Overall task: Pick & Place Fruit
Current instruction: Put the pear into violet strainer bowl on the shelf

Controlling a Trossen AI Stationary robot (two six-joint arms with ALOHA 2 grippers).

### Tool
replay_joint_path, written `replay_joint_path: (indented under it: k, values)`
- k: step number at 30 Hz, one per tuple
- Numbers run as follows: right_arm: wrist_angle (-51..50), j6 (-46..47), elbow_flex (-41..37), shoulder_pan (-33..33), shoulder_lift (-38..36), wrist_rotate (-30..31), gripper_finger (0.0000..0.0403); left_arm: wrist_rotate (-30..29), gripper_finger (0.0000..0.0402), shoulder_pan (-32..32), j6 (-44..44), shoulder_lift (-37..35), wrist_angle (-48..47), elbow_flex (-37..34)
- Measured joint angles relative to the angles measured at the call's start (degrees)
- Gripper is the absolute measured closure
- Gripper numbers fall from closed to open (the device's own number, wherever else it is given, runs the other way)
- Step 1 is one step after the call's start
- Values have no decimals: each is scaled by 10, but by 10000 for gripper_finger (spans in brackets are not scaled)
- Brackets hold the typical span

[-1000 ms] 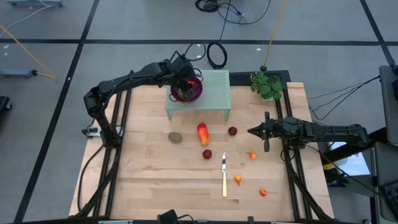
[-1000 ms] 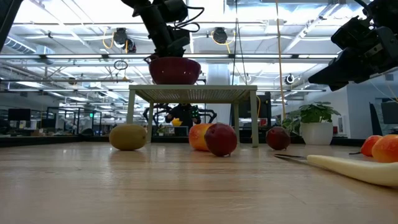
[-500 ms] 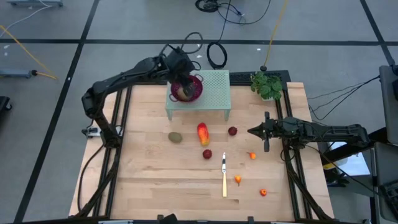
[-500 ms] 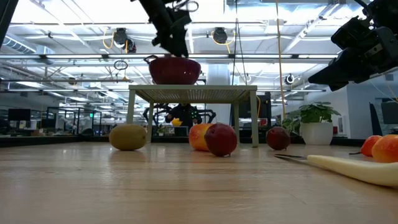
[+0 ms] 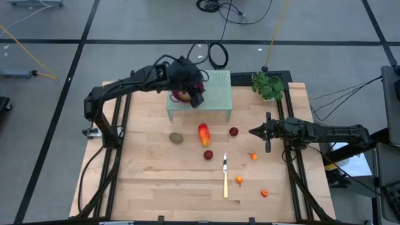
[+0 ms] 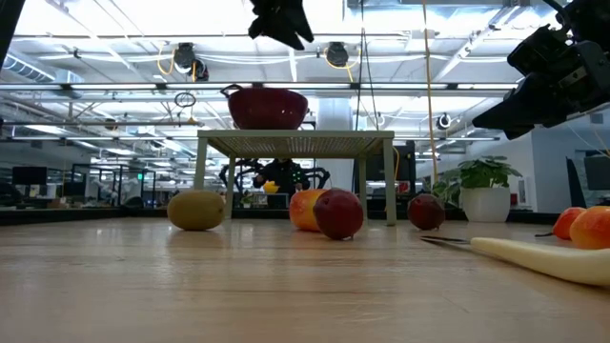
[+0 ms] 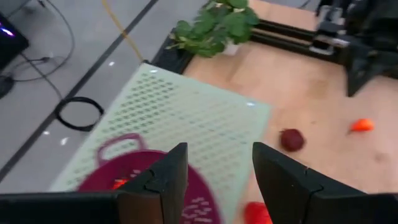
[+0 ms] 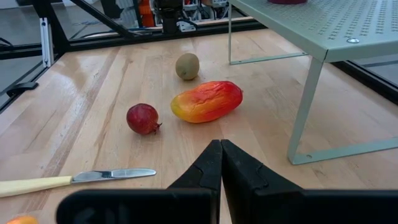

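Note:
My left gripper (image 5: 197, 98) (image 7: 214, 167) hangs open and empty above the purple colander (image 7: 140, 174) (image 6: 268, 105), which stands on the pale green perforated shelf (image 5: 215, 87). Something brownish and an orange piece (image 7: 118, 183) lie in the colander. On the wooden table rest a brown-green oval (image 5: 177, 137), a red-orange oblong fruit (image 5: 204, 134) (image 8: 207, 101), two dark red balls (image 5: 233, 131) (image 5: 208, 154) and small orange pieces (image 5: 253, 156) (image 5: 239, 180) (image 5: 265, 193). My right gripper (image 5: 252, 132) (image 8: 221, 148) waits shut at the table's right, touching nothing.
A yellow-handled knife (image 5: 225, 176) lies on the table between the fruit and the near edge. A potted plant (image 5: 269, 85) stands at the far right corner, beside the shelf. The shelf's legs (image 8: 305, 121) stand near the oblong fruit.
My left gripper has risen out of the colander, well clear of its rim, and swung a little toward the table's right, still open. The colander and the fruit on the table have stayed in place.

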Motion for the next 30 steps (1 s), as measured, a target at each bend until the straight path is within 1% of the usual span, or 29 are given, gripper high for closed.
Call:
replay_joint_path:
  k: [3,6,10,14,21,24,30]
  values:
    - [0,1,0,0,0,0,399,9,220,-21,-21,0,0,0]
    - [0,22,0,0,0,0,399,23,220,-38,-39,0,0,0]
    - [0,46,0,0,0,0,399,25,220,-58,-59,0,1,0]
    - [0,49,0,0,0,-6,399,22,220,-79,-76,0,4,-4]
    - [0,59,0,0,0,-76,399,15,220,-124,-117,0,54,-58]
    - [-5,86,0,0,0,-101,399,15,220,-147,-133,0,105,-91]
    - [-53,120,0,0,0,-139,399,13,220,-186,-176,0,181,-148]
